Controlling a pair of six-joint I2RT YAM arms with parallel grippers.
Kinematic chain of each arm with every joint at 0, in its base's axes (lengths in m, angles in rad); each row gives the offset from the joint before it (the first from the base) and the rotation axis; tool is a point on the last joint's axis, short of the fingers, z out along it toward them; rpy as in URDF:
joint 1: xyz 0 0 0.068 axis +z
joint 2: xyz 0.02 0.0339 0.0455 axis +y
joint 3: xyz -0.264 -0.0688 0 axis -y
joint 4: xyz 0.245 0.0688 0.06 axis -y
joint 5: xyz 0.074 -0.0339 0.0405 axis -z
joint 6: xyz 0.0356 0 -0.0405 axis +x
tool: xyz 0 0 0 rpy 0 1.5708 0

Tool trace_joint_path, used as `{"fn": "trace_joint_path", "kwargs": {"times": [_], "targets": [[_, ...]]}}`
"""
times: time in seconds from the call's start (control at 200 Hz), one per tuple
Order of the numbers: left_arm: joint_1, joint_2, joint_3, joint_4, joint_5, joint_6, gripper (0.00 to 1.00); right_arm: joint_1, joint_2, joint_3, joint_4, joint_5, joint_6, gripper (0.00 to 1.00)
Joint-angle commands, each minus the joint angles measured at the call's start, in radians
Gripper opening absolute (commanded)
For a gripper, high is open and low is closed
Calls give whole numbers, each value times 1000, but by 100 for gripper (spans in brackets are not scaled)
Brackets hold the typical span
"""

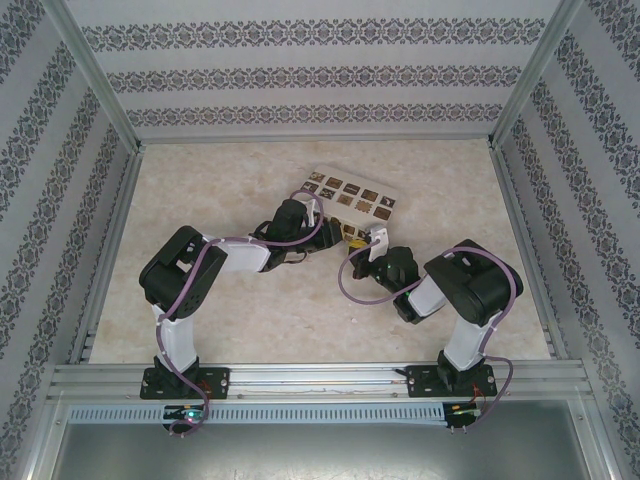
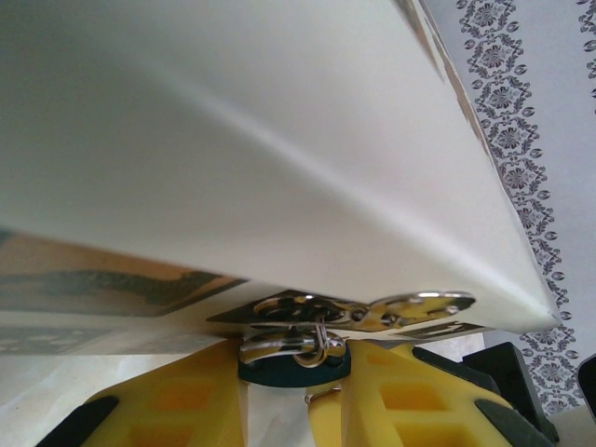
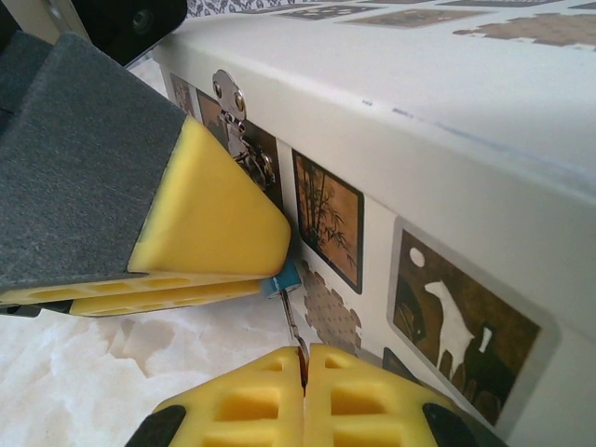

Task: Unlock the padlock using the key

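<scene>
A cream box (image 1: 350, 192) with dark picture squares lies toward the far middle of the bench (image 1: 200, 200), and both arms reach in to its near side, the left arm (image 1: 190, 270) from the box's near left and the right arm (image 1: 470, 285) from its near right. On the near face of the box is a silvery hasp (image 2: 372, 312), and the padlock (image 2: 291, 366) hangs just under it. Its bright shackle (image 2: 289, 346) is hooked at the hasp, and its small blue body sits in front of the box's near face. The left fingers (image 2: 177, 400) are set narrow on the padlock, one yellow pad on each side of the blue body, touching it. From the right wrist, one of those pads shows pressed against the side of the blue body, close beside the box's near face. The right fingers (image 3: 242, 400) are pressed fully together just below the padlock and close to the same face, with the key (image 3: 291, 321) pinched between their tips. Its thin dark shaft stands nearly upright out of them and runs up to the underside of the blue body. The tip seems to meet the padlock there, though the spot is too small to tell whether it is inside the keyhole. From above, the padlock and key are hidden under the two wrists at the box's near edge.
</scene>
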Motion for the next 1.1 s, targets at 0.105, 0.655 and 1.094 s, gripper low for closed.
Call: {"fn": "trace_joint_path", "kwargs": {"times": [0.105, 0.655, 1.094], "targets": [[-13, -51, 30, -2, 49, -15, 26, -9, 20, 59, 70, -46, -4, 0], [-15, -58, 20, 15, 78, -48, 26, -24, 0, 76, 71, -131, -28, 0], [-15, -81, 6, 13, 91, -50, 26, -58, 15, 102, 71, -241, -12, 0]]}}
